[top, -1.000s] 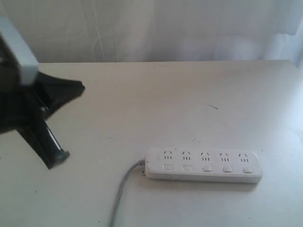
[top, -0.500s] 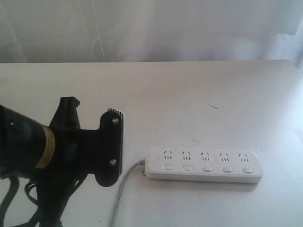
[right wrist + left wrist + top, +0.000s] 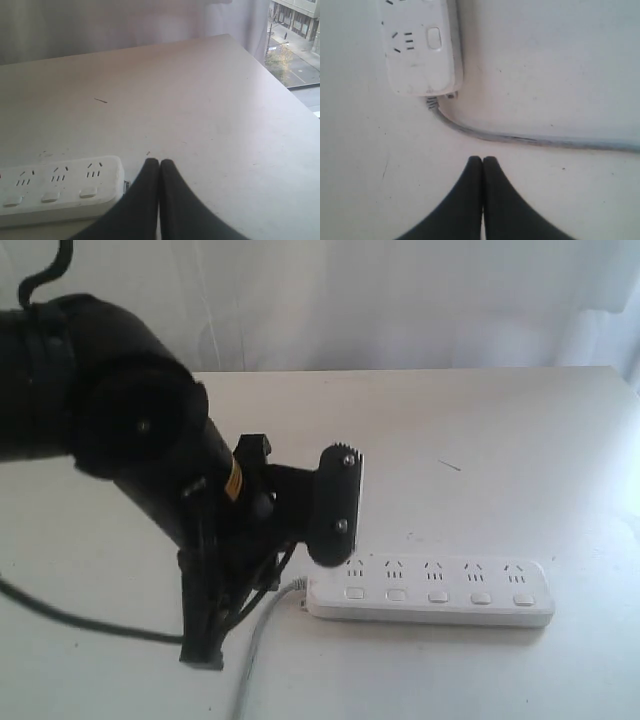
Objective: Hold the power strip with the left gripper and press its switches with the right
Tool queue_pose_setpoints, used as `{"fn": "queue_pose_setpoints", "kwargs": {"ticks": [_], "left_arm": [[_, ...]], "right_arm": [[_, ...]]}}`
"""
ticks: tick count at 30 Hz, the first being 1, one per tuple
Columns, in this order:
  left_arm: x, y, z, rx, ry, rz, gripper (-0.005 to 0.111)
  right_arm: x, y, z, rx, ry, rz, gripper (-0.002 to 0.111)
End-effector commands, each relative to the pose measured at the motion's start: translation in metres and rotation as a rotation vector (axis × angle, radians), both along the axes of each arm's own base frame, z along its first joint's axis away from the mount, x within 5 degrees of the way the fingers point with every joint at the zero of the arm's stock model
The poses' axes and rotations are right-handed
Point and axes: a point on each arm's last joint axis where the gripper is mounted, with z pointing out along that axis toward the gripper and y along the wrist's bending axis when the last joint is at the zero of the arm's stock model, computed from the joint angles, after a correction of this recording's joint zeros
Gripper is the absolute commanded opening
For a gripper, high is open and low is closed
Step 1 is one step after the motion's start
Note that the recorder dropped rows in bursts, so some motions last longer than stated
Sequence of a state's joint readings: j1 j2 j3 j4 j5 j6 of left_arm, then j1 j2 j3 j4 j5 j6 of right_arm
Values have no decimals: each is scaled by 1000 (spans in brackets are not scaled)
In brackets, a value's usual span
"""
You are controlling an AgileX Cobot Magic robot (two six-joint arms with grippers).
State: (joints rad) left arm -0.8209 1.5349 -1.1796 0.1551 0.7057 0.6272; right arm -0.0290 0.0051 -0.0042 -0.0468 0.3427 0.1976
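White power strip [image 3: 430, 588] runs sideways, its cord [image 3: 258, 632] toward the left pincer [image 3: 482, 161], pinched closed like the right pincer [image 3: 159, 162].

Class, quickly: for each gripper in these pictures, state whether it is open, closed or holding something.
Left gripper: closed, holding nothing, not touching the power strip.
Right gripper: closed, holding nothing.

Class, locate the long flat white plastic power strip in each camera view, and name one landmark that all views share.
Exterior view: the long flat white plastic power strip lies whole, low and right of centre.
Left wrist view: only its cord end, beyond the shut left gripper.
Right wrist view: only its other end, three sockets, beside the shut right gripper.
Shared landmark: its row of small white switches.
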Motion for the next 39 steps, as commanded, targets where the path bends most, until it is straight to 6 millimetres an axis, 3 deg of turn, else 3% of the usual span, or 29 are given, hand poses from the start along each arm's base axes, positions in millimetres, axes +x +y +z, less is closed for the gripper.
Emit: {"fn": "queue_pose_setpoints", "kwargs": {"ticks": [1, 6, 11, 28, 32, 35, 37, 39], "left_arm": [[27, 1, 6, -81, 113, 9, 0], [52, -16, 2, -213, 263, -5, 0], [71, -34, -15, -170, 346, -43, 0], [120, -61, -69, -48, 350, -73, 0], [128, -65, -67, -84, 263, -63, 1], [129, -67, -66, -95, 249, -62, 14], [128, -67, -66, -93, 253, -63, 36], [125, -68, -67, -86, 269, -60, 66]], "right_arm": [[0, 0, -1, 0, -2, -6, 0], [0, 0, -1, 0, -2, -6, 0], [0, 0, -1, 0, -2, -6, 0], [0, 0, -1, 0, -2, -6, 0], [0, 0, -1, 0, -2, -6, 0], [0, 0, -1, 0, -2, -6, 0], [0, 0, -1, 0, -2, -6, 0], [0, 0, -1, 0, -2, -6, 0]]}}
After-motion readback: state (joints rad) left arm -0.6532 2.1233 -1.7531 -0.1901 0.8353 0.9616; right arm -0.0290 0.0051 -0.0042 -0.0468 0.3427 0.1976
